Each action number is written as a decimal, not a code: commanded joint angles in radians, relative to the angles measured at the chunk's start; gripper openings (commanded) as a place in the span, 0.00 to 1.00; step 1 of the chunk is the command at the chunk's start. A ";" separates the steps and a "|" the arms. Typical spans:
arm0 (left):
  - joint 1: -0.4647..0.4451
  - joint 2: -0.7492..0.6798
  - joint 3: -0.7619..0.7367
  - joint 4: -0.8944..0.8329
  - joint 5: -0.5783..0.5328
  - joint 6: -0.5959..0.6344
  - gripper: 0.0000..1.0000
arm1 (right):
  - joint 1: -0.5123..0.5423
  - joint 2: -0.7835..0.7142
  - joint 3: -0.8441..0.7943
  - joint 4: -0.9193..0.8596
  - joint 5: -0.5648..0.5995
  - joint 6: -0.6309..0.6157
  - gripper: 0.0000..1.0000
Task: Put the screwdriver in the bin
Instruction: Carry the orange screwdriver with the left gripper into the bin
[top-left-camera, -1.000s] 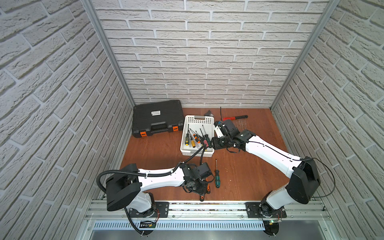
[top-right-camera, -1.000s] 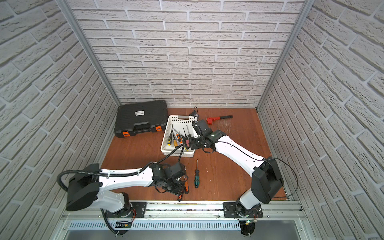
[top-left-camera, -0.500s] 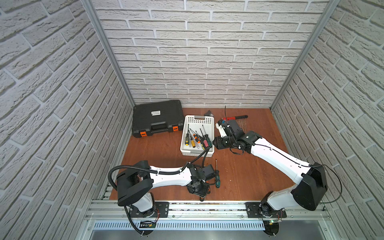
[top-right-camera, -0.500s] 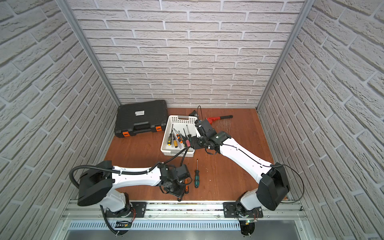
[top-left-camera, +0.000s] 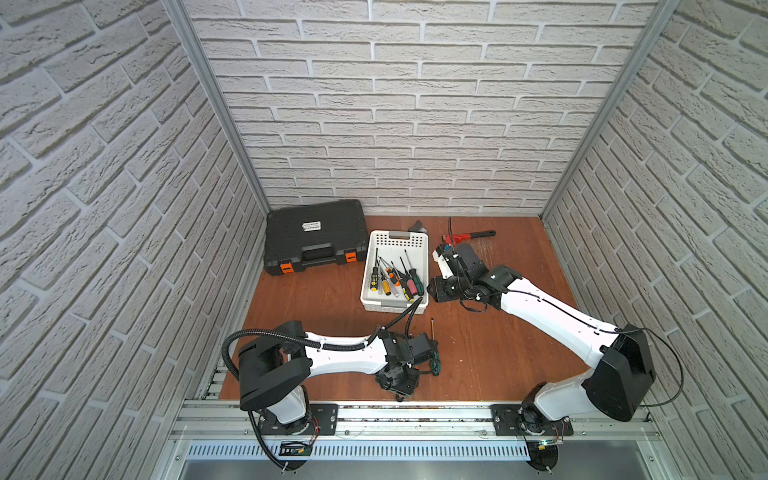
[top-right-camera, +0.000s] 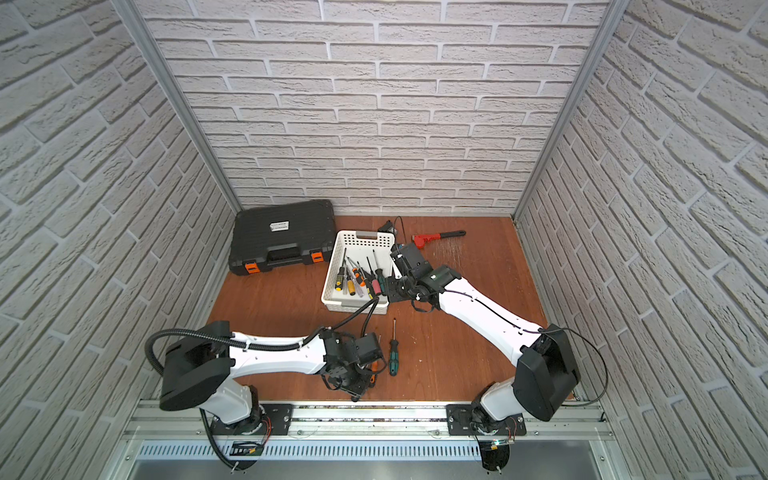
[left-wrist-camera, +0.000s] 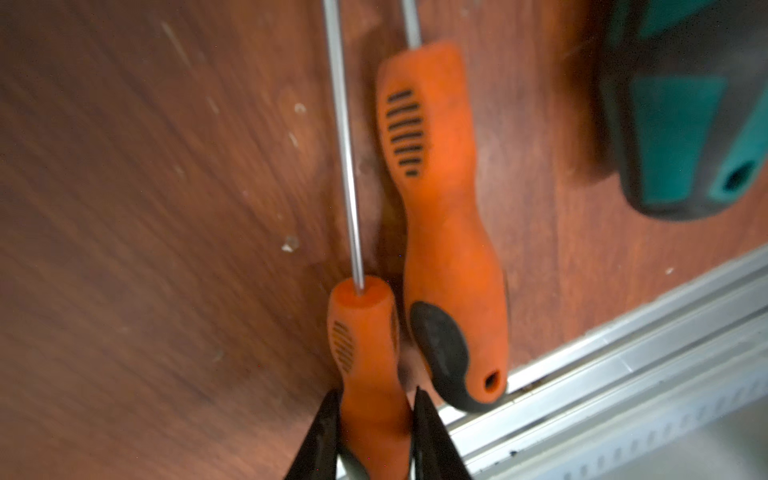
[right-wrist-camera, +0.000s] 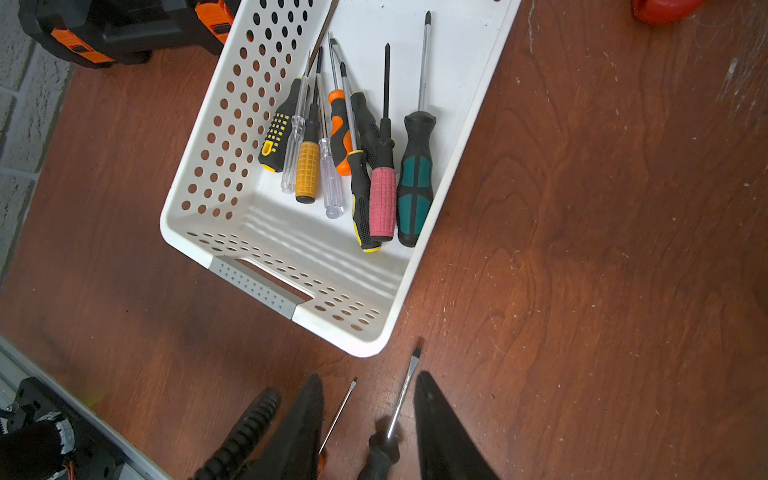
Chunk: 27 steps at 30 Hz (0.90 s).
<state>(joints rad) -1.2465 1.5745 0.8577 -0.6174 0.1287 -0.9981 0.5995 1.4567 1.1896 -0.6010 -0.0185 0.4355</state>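
Sitting left of the bin (top-left-camera: 397, 306), the black tool case (top-left-camera: 316, 237) with orange latches is lying shut and out of the work. On the near side of the bin, by the aluminium rail (left-wrist-camera: 623, 340), the left gripper (left-wrist-camera: 376, 392) is clamping the rear of a small orange screwdriver (left-wrist-camera: 363, 328). In the left wrist view its black fingers (left-wrist-camera: 324, 428) are pressing on either side of the handle, and the shaft is pointing away from them. Taking it by the handle is, I judge, giving the pads the thickest part to bite on and leaving the tip free to lead over the bin's rim.

A larger orange screwdriver (left-wrist-camera: 440, 208) is lying just beside it on the wooden tabletop (top-left-camera: 498, 353). A green-handled screwdriver (top-right-camera: 393, 357) is lying a little further right, and both are waiting outside the bin. Inside the bin, a row of screwdrivers (right-wrist-camera: 382, 199) is already lying across its width, toward its near end.

Just right of the bin, the right gripper (right-wrist-camera: 369, 376) is hovering with its jaws apart and nothing between them, probably holding clear so the left arm has the way in. Beyond the bin's far right corner, a red pipe wrench (top-left-camera: 461, 237) is lying untouched.

Compared with a second ago, the left jaws have been narrowing from a wider gap onto the handle, and the arm behind them has been bringing them a little nearer the rail. The right gripper is keeping its place by the bin, and its gap is staying the same.
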 joint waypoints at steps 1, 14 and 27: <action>-0.013 -0.094 -0.036 -0.088 -0.110 -0.099 0.04 | -0.003 -0.039 0.000 0.037 0.016 0.008 0.39; 0.142 -0.342 0.229 -0.369 -0.226 -0.002 0.05 | -0.006 -0.015 0.035 0.078 0.007 0.013 0.38; 0.644 0.103 0.659 -0.266 -0.062 0.371 0.08 | -0.010 -0.059 0.087 -0.029 0.065 -0.062 0.39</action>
<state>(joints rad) -0.6270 1.6257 1.4834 -0.8944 0.0475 -0.7494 0.5926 1.4460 1.2533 -0.5968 0.0147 0.4076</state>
